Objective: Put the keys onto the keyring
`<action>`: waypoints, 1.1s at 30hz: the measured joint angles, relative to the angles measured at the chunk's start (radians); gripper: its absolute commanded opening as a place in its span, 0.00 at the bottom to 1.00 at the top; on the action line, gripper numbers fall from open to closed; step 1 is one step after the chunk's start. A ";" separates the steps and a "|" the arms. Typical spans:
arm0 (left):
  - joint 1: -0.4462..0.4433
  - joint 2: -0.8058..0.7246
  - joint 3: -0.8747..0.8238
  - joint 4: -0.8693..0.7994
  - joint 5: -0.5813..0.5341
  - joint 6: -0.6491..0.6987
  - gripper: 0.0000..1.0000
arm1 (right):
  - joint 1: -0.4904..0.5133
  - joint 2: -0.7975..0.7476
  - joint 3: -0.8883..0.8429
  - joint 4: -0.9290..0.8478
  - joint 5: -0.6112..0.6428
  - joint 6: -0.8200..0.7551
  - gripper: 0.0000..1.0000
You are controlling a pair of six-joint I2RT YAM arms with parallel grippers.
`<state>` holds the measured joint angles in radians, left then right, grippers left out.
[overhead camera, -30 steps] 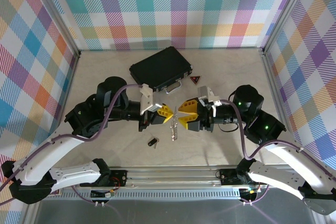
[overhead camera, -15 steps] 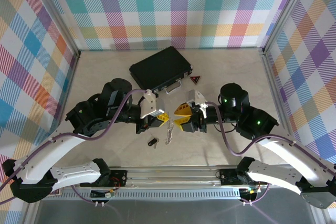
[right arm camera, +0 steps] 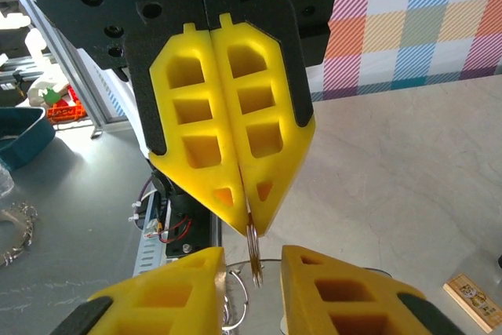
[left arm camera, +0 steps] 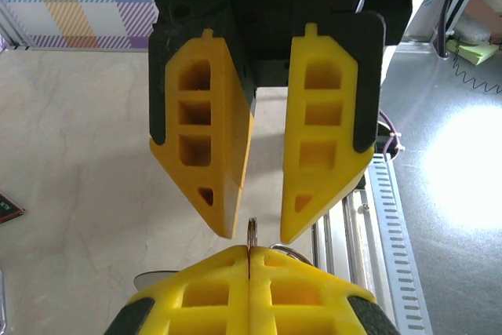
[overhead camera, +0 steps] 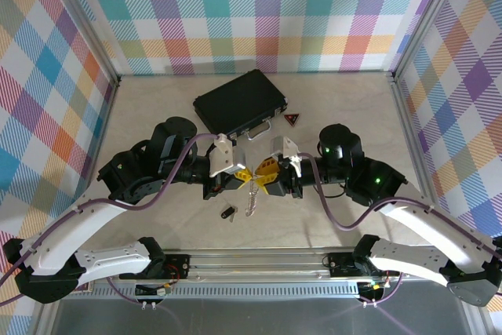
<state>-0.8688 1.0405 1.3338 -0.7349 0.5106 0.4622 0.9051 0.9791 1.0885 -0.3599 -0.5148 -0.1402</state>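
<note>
Shiny thin metal on the keyring [right arm camera: 253,250]. Dull yellow plastic, a bit rough, on the left gripper [left arm camera: 249,255]. Smooth pale table [left arm camera: 94,162], like stone. Dull black case [overhead camera: 239,100].

Left arm [overhead camera: 70,229]: elbow bent outward, forearm running in toward the middle.
Right arm [overhead camera: 423,221]: mirrored, elbow out, forearm turned inward.
Wrists: pointed at each other, fingertips almost meeting.
Left gripper [right arm camera: 249,223]: fingers pressed flat together, keyring [right arm camera: 252,247] pinched at their tips.
Right gripper [left arm camera: 256,233]: fingers parted by a narrow gap, tips just short of the left gripper's tips.
</note>
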 measured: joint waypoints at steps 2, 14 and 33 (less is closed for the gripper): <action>0.000 0.000 0.000 0.000 0.000 0.000 0.00 | 0.001 0.009 0.000 0.000 0.003 -0.002 0.16; 0.000 -0.004 -0.005 0.023 -0.018 -0.006 0.25 | 0.006 -0.009 -0.029 0.045 0.022 -0.002 0.00; 0.040 -0.224 -0.224 0.491 0.064 -0.352 0.33 | 0.006 -0.125 -0.298 0.780 -0.020 0.321 0.00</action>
<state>-0.8288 0.8169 1.1099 -0.2443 0.5751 0.1101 0.9115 0.8539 0.7910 0.4202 -0.5350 0.1810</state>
